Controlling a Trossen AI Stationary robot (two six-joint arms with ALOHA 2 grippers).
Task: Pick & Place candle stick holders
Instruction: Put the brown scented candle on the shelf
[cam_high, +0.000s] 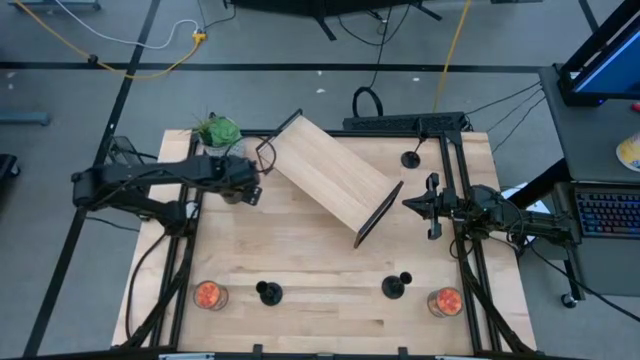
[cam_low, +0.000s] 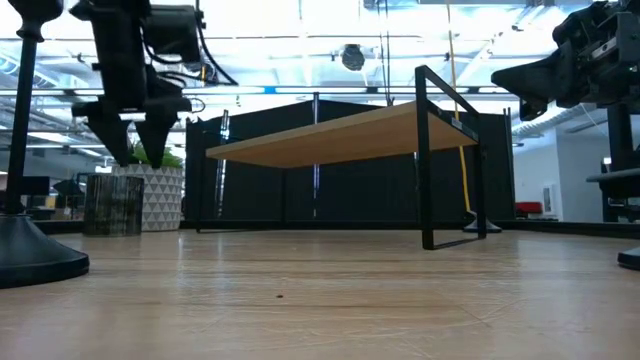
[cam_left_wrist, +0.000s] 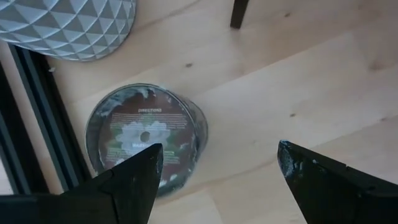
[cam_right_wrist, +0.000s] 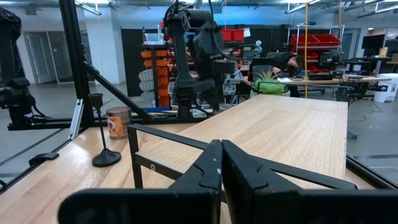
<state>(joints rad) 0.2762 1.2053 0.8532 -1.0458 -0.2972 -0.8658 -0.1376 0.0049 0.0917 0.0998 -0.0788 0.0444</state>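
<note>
High view shows three black candle stick holders, all upright with stems vertical: one (cam_high: 410, 158) at the far right of the table (cam_high: 320, 300) behind the shelf, two near the front edge, one left of centre (cam_high: 269, 293) and one right of centre (cam_high: 395, 287). From above each reads as a round base with the stem end-on. In the right wrist view one holder (cam_right_wrist: 106, 155) stands beside a jar of orange candle wax (cam_right_wrist: 117, 122).

Left wrist view carries the only writing: a glass jar candle (cam_left_wrist: 146, 138) has a label headed "DIRECTIONS", the finer print unreadable. The left gripper (cam_left_wrist: 217, 171) hangs right above this jar with its jaws spread wide, holding nothing. Just beside the jar stands a potted plant (cam_high: 217, 131) in a grey triangle-patterned pot (cam_left_wrist: 74, 28).

A wooden shelf with black metal legs (cam_high: 330, 180) sits diagonally across the middle of the table, between the two arms. Two orange jar candles stand at the front corners, left (cam_high: 208, 295) and right (cam_high: 445, 301).

The right gripper (cam_high: 432, 206) is raised at the right side near the shelf's end, its jaws pressed together and empty
</note>
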